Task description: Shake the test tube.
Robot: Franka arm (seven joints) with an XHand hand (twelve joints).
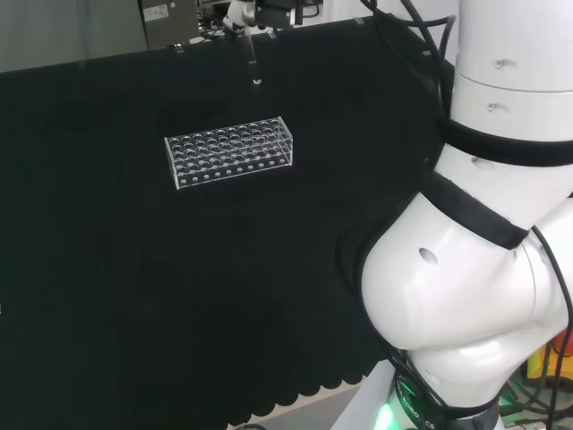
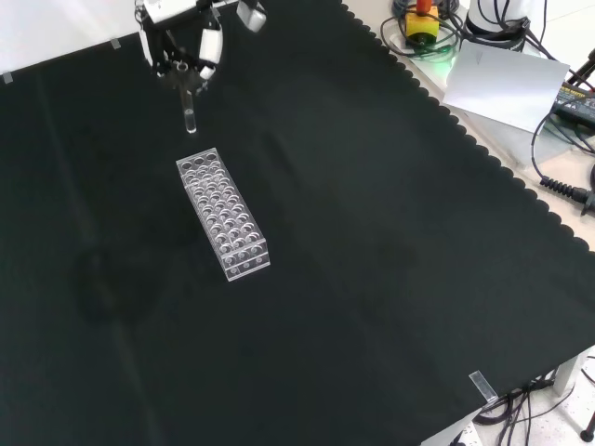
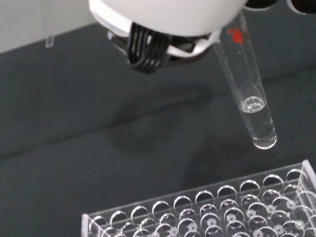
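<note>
The hand [image 2: 181, 46] is sitting at the upper left of the front view, just under the top edge, and its fingers are pinching the upper end of the test tube [image 2: 190, 116], which is hanging down from them toward the cloth. In the head view the hand [image 1: 260, 16] is showing at the top centre of the frame, with the test tube [image 1: 252, 64] pointing downward below it, clear of the bench. In the wrist view the test tube [image 3: 249, 94] is running down the right half of the frame, slightly tilted, with a small amount of clear liquid gathering in its rounded bottom and a red mark near its upper part.

The tube is hanging free in the air, above and just beyond one short end of the clear rack [image 2: 223, 216], not seated in any hole. In the head view the rack [image 1: 230, 152] is lying left of centre on the black cloth [image 1: 134, 296]; in the wrist view its rows of holes are lining the bottom edge, all of those visible looking vacant.

The tube is looking light, stiff and thin-walled, probably glass, so it is likely being both fragile and slippery against the fingers. Holding it near the top, as here, seems right: the liquid is staying low and the bottom is swinging freely. Any shaking is needing room, since a knock against the rack could crack it.
</note>
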